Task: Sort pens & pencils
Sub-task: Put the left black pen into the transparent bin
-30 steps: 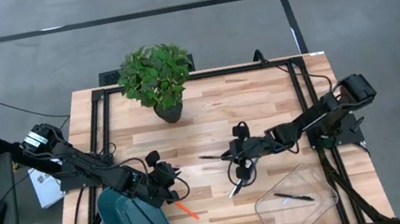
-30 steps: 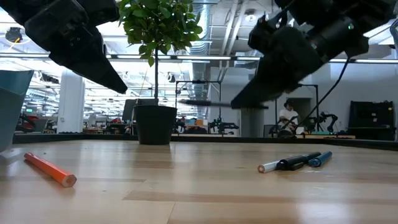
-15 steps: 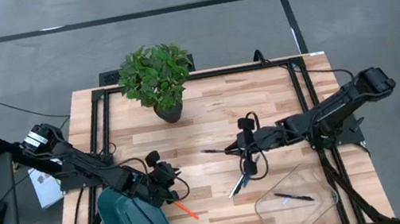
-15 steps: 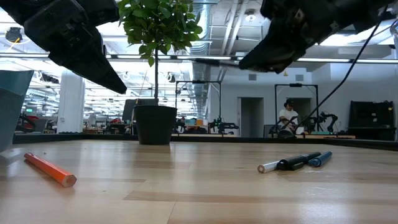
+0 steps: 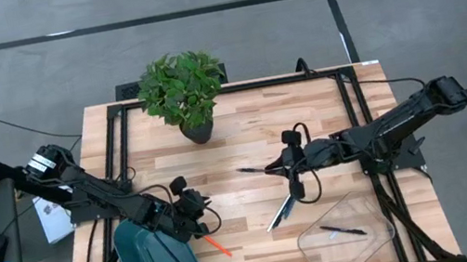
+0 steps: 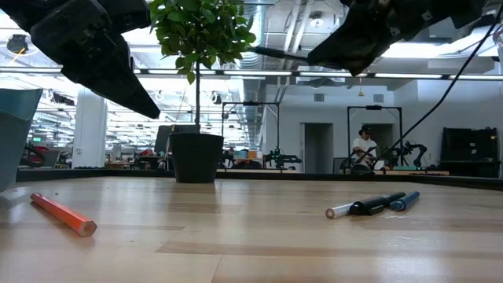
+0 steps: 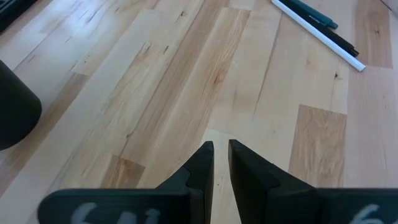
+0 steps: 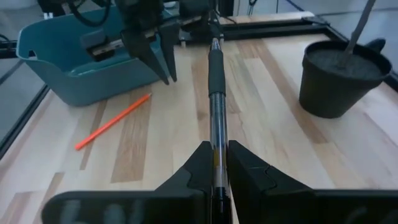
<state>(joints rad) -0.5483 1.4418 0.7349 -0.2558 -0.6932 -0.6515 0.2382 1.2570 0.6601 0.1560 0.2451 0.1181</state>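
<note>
We hold a thin black pen with a see-through barrel (image 8: 214,106) pinched in our right gripper (image 5: 290,166), sticking straight ahead, high above the table, with the clear plastic tray (image 5: 377,238) below, near this arm.

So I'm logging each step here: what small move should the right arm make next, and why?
Probably carry it toward the clear tray. The right gripper is shut on a pen held above the table, and that tray already holds one dark pen, while the left gripper waits near the teal bin.

Orange pencil (image 6: 63,215) flat on the table (image 6: 236,251)
</note>
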